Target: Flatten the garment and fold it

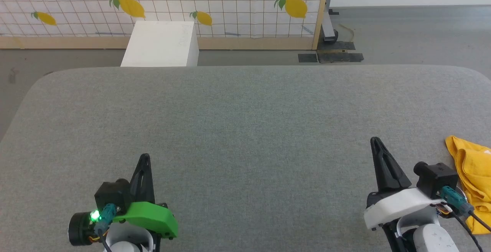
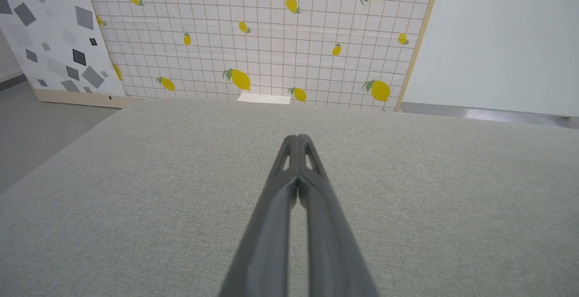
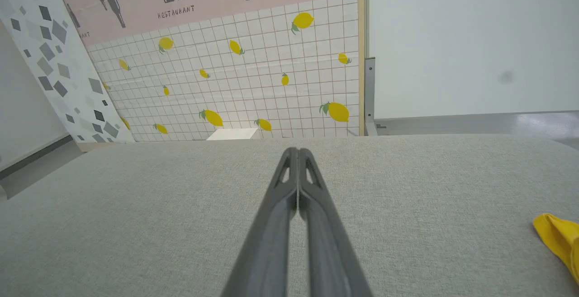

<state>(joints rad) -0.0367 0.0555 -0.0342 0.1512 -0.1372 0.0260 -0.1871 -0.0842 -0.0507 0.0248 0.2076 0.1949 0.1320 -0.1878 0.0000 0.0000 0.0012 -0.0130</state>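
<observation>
The garment (image 1: 473, 175) lies bunched at the right edge of the grey table (image 1: 245, 110); left gripper (image 1: 145, 157) and right gripper (image 1: 374, 140) sit over its front edge.

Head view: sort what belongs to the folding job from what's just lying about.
For the job: grey table; yellow T-shirt, bunched near its right edge; left gripper and right gripper, both shut and empty.
Just about: white box behind the table; lemon-print screen; dark mats on the floor.
</observation>
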